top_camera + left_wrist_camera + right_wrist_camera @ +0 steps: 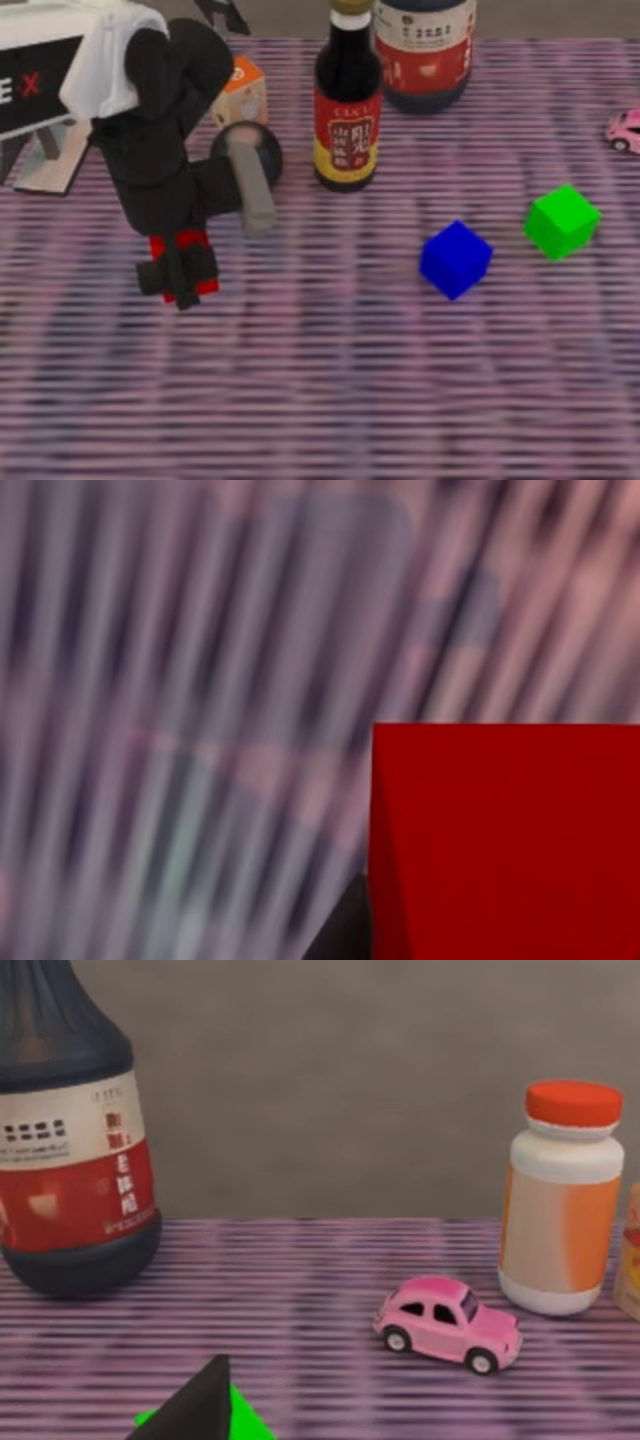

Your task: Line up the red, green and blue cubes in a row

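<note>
A purple-and-pink striped cloth covers the surface [330, 400] from 3 o'clock to 9 o'clock. Beyond its far edge at 12 o'clock stands a plain grey-brown wall [350, 1080], evenly lit, with soft shadows.

The top cam looked down at a slant at the striped tabletop [320, 400], taking in most of it. The left wrist cam sat super close, basically pressed up against the red cube [505, 840], which also showed in the top view. The right wrist cam sat low, facing across toward the back wall; it shared the pink toy car [448, 1323] and green cube [240, 1420] with the top view.
</note>
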Available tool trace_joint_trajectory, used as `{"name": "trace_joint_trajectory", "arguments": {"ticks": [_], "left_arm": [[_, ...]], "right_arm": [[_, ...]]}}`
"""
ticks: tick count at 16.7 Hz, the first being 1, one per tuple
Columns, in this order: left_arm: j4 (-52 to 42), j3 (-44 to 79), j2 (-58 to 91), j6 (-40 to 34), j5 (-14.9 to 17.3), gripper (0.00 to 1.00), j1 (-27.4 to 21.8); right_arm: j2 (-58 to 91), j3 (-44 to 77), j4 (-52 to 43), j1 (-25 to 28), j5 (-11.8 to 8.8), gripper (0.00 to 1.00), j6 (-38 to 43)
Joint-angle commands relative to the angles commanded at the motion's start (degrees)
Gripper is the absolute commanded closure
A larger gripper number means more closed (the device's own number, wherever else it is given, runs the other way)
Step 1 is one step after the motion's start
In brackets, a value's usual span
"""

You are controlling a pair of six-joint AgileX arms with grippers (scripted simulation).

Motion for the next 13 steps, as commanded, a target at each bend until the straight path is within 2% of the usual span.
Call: {"name": "trace_joint_trajectory", "arguments": {"ticks": [6,13], "left_arm": [[-0.52,-6.46,-6.98,0.67,-0.12,1.00,-12.46],[0.48,-7.60,-7.17,0.80,-0.14,1.00,-13.49]], "right_arm": [[0.00,0.00,0.00,0.00,0.00,0.00,0.00],[0.00,0.00,0.00,0.00,0.00,0.00,0.00]]}}
